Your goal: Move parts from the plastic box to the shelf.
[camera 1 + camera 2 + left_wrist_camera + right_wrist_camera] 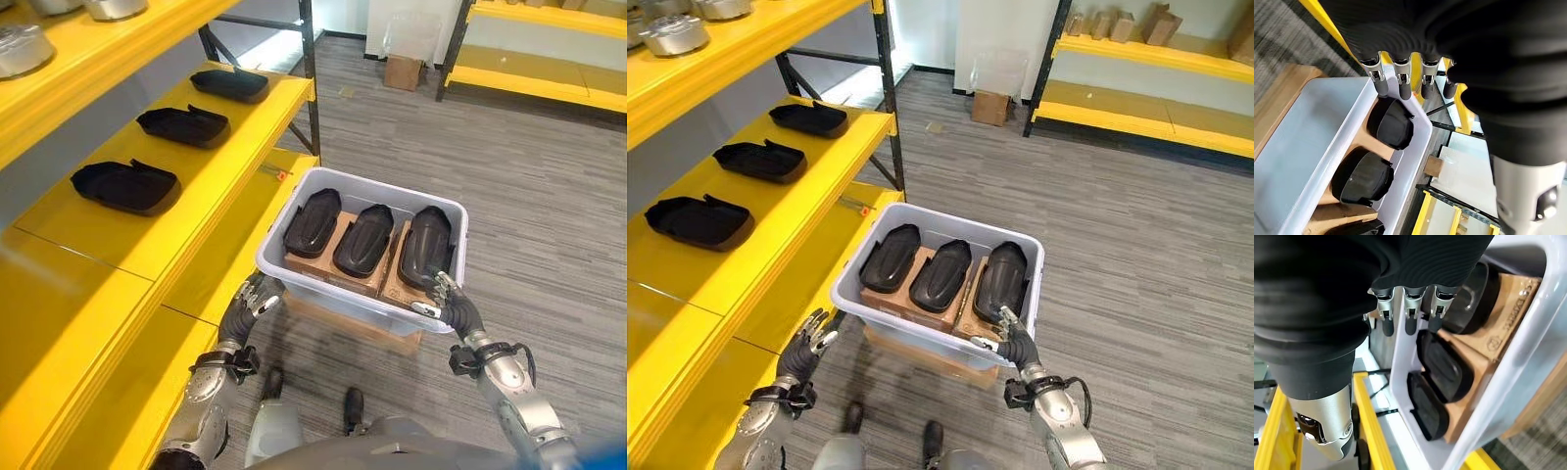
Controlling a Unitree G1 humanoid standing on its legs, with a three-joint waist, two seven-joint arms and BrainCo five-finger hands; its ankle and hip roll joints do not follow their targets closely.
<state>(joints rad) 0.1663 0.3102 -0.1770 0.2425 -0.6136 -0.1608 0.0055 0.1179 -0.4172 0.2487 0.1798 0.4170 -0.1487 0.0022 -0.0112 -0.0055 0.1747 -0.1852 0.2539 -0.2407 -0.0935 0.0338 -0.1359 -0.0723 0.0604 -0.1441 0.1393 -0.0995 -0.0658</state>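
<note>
Three black parts (363, 239) lie lengthwise in the plastic box (294, 269).

Cardboard boxes (315, 257) lie mostly hidden under the black parts (363, 239).

Left hand (1400, 73): dark ribbed cover across the top of the frame, fingers hanging straight, holding nothing. Plastic box (1308, 137), pale grey, lower left, fingertips just above its rim. Black parts (1391, 123) inside it, lying on brown cardboard (1337, 215). Yellow shelf frame (1464, 105) beyond.
</note>
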